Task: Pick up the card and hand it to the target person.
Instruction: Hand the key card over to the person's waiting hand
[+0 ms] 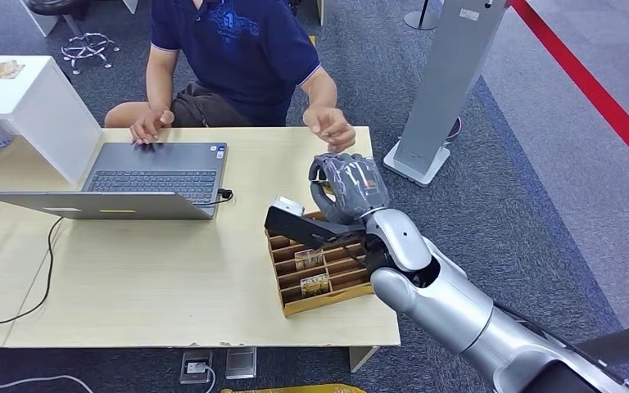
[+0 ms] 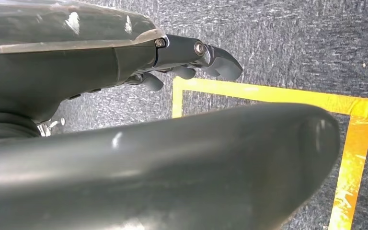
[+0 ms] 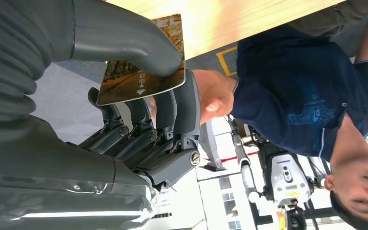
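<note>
One card point(image 3: 141, 72) is pinched in the right hand point(image 1: 348, 187), the thick thumb pressing its printed face against the dark fingers point(image 3: 172, 115), which are curled behind it; the card shows an autumn-toned picture with small white characters and an arrow; in the head view the right hand is raised above the far end of the wooden card rack point(image 1: 321, 270), close to the person's hand point(image 1: 330, 127) stretched over the table point(image 1: 172, 270); the two hands are near but apart. Two more cards point(image 1: 311, 272) stand in the rack's slots, one behind the other; one rack sits near the table's right edge. One open grey laptop point(image 1: 143, 182) lies in front of the seated person point(image 1: 237, 49), whose other hand rests at its far edge; one white box point(image 1: 29, 102) stands at the table's left. The left hand point(image 2: 191, 60) hangs above grey carpet crossed by yellow floor tape point(image 2: 278, 96); its fingers are loosely bent and hold nothing.
</note>
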You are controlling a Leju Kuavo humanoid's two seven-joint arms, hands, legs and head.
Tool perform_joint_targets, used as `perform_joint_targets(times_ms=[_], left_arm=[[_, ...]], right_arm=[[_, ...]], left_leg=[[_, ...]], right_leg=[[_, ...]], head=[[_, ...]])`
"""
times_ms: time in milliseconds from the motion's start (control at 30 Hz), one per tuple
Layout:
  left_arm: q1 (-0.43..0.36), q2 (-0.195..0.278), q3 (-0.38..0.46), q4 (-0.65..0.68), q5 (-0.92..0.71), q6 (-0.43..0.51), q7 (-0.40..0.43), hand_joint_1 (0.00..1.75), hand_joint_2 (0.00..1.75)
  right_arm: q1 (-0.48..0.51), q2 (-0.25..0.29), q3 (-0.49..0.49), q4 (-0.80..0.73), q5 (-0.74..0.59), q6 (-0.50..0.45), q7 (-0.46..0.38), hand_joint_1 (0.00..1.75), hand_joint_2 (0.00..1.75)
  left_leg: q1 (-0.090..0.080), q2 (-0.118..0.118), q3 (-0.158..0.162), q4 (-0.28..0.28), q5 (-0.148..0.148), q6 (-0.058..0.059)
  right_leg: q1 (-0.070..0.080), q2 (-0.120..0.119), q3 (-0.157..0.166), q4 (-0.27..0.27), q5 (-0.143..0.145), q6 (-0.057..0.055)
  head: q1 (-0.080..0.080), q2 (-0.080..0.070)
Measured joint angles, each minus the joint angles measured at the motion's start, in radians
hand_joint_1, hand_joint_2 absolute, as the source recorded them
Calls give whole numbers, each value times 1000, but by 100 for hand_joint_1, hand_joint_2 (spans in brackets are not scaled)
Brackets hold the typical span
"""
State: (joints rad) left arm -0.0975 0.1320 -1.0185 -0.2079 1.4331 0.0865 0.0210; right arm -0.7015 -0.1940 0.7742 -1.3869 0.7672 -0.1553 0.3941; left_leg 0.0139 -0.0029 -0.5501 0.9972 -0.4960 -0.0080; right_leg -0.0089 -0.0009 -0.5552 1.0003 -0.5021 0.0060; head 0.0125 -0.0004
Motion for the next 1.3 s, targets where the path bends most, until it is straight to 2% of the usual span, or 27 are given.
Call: perform_joint_targets(times_ms=[200,367,933,1067,1300], left_arm=[[0,0,0,0,0,0,0,0,0],[0,0,0,0,-3,0,0,0,0],[-2,-1,0,0,-15,1,-7,0,0],[-2,-1,0,0,-12,2,-7,0,0],[-1,-1,0,0,-10,-2,-12,0,0]], right_arm=[[0,-1,2,-11,-1,-1,-3,152,175],[-12,10,12,17,2,-21,-48,152,175],[-191,174,64,396,35,-83,-167,152,175],[-211,207,75,465,33,-89,-178,0,175],[-224,238,92,544,19,-105,-190,0,175]], left_leg=[[0,0,0,0,0,0],[0,0,0,0,0,0],[0,-1,-1,0,0,0],[0,-1,-1,0,0,0],[0,-1,-1,0,0,0]], right_leg=[[0,0,0,0,0,0],[0,0,0,0,0,0],[0,0,0,0,0,0],[0,0,0,0,0,0],[0,0,0,0,0,0]], head=[[-1,0],[-1,0],[-1,0],[-1,0],[-1,0]])
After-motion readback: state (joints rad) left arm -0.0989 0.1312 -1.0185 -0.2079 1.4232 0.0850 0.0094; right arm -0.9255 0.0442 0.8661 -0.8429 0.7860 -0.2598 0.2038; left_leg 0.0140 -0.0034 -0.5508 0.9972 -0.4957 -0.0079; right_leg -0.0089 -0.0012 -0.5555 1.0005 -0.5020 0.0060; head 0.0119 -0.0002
